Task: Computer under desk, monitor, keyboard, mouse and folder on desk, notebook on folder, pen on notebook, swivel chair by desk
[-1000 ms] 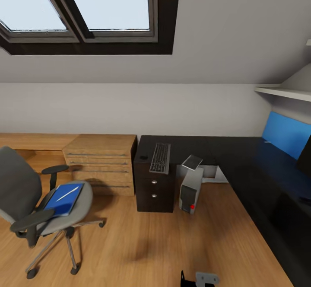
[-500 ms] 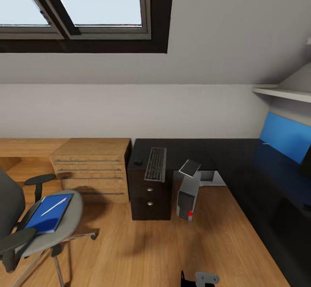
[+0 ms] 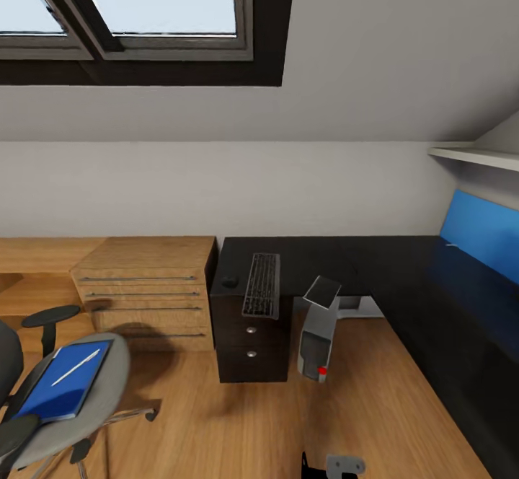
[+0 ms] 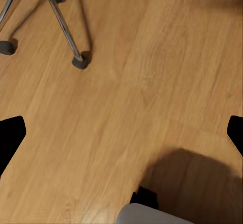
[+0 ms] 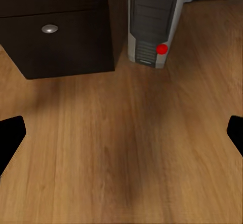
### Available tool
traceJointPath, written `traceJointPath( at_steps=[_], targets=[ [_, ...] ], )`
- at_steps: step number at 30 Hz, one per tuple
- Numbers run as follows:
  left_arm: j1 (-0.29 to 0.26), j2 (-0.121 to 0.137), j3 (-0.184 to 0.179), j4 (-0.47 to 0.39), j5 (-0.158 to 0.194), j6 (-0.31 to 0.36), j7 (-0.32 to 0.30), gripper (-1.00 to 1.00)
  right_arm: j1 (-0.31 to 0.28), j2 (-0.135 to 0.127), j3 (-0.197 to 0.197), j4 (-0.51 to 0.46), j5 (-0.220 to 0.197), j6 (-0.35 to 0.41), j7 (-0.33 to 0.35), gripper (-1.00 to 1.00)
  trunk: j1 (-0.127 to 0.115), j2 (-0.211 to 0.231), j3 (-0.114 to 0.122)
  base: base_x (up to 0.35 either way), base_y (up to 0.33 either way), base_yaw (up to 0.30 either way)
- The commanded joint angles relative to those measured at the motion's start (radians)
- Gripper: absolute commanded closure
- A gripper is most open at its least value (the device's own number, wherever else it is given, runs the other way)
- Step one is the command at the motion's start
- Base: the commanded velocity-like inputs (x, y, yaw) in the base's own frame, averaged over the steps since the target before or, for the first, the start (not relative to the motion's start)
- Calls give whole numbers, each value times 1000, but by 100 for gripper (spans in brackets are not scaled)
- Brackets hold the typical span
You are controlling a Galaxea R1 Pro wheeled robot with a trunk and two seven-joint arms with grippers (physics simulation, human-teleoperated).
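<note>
The black L-shaped desk point(image 3: 375, 259) runs along the back wall and down the right side. On its left end lie the black keyboard point(image 3: 261, 286) and the small mouse point(image 3: 230, 281). The silver-grey computer point(image 3: 318, 331) point(image 5: 152, 26) stands tilted on the floor beside the desk's drawers point(image 5: 61, 31). At the lower left, the grey swivel chair point(image 3: 108, 371) carries the blue folder point(image 3: 61, 390) with the white pen point(image 3: 76, 366) on top. Its chrome base point(image 4: 61, 16) is near my left gripper point(image 4: 121, 138). My right gripper point(image 5: 121, 138) faces the computer. Both are open and hold nothing. The notebook and monitor are out of view.
A light wooden drawer unit point(image 3: 148, 291) stands left of the desk, with a low wooden bench point(image 3: 29, 255) beyond it. A blue back panel point(image 3: 479, 234) and a white shelf point(image 3: 476, 154) are at the right. A sloped skylight point(image 3: 151, 3) is overhead. Wooden floor point(image 3: 238, 421) lies between chair and desk.
The whole head view has shifted, so the camera has moved. The chair now sits lower and further left in the picture, and the dark shape at the right edge has left it. Nothing itself has moved.
</note>
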Motion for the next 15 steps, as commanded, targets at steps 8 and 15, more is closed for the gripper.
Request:
traceJointPath(
  at_steps=[8,15],
  targets=[
    [-1,1,-8,0,11,-49,7,-100,-1,0,9,1,-7,-3,-6,-100,1,-1,-1,262,205,0],
    [-1,0,-9,0,10,-49,7,-100,-1,1,9,1,-7,-3,-6,-100,1,-1,-1,85,261,0]
  ],
)
